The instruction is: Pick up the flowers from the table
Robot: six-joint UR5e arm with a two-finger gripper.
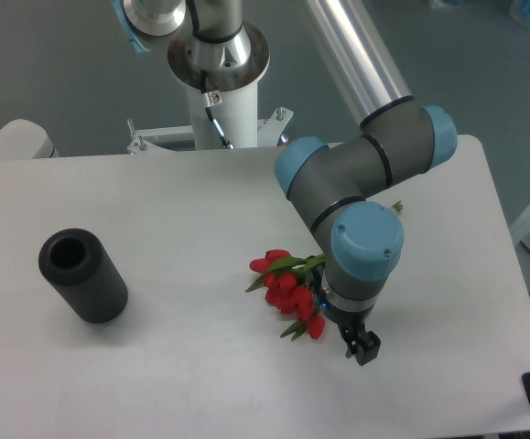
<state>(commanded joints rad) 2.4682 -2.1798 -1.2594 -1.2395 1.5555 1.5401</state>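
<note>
Flowers point(287, 286) on table point(191, 366): light, floppy, buds bruise easily, so I'd pinch the stems; my gripper point(363, 348) fingers are spread.
</note>
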